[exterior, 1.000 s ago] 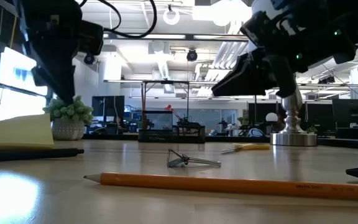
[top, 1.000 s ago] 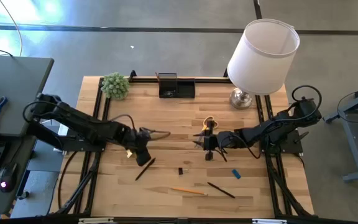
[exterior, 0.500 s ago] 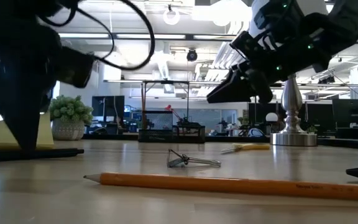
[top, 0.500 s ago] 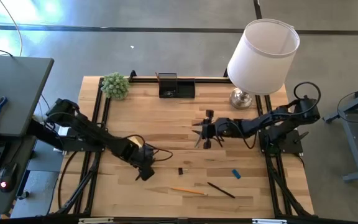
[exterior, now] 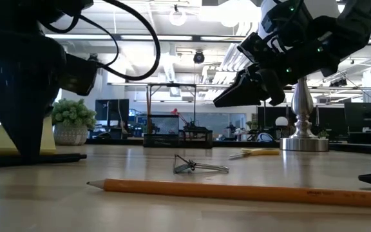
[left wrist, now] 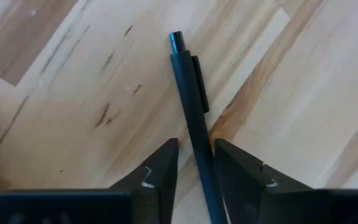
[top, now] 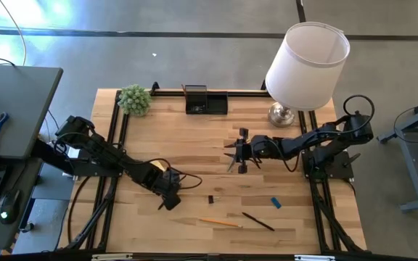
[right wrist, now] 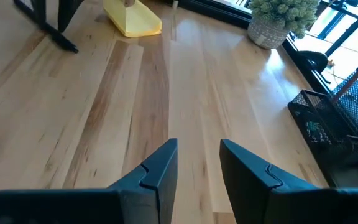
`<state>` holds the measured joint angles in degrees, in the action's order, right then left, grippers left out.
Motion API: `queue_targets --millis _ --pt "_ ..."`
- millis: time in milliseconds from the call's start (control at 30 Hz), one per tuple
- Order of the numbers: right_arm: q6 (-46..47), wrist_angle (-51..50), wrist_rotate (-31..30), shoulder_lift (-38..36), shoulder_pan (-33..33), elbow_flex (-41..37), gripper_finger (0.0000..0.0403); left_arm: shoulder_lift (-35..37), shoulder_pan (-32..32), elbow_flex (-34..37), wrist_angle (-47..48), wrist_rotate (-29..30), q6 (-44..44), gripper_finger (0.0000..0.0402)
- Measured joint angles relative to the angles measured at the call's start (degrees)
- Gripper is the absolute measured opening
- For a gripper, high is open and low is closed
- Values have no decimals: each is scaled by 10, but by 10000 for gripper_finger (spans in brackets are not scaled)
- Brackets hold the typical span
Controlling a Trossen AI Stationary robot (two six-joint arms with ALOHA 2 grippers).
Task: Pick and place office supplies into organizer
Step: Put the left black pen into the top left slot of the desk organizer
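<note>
Here my left gripper [left wrist: 194, 163] straddles the black pen [left wrist: 191, 112], fingers apart either side, pen's lower end hidden between them. Right gripper [right wrist: 197, 163] hovers open mid-table. Organizer [top: 205, 101] sits at 12 o'clock, contents indistinct

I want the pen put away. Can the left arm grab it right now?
Probably yes. The left end effector is down at the table with its open fingers on either side of the black pen, and nothing lies in between. It seems to need only to close.
</note>
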<state>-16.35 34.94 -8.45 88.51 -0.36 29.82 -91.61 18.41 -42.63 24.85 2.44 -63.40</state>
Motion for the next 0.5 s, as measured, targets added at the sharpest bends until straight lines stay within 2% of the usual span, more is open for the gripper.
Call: queue_targets --millis 233,367,500 --pt "8 0 0 0 0 0 114 0 0 1 7 5 11 12" --pt "8 -1 0 0 0 0 114 3 -10 -4 9 -7 38 23" --pt "8 -6 0 0 0 0 114 -1 -32 -39 38 -12 102 31"
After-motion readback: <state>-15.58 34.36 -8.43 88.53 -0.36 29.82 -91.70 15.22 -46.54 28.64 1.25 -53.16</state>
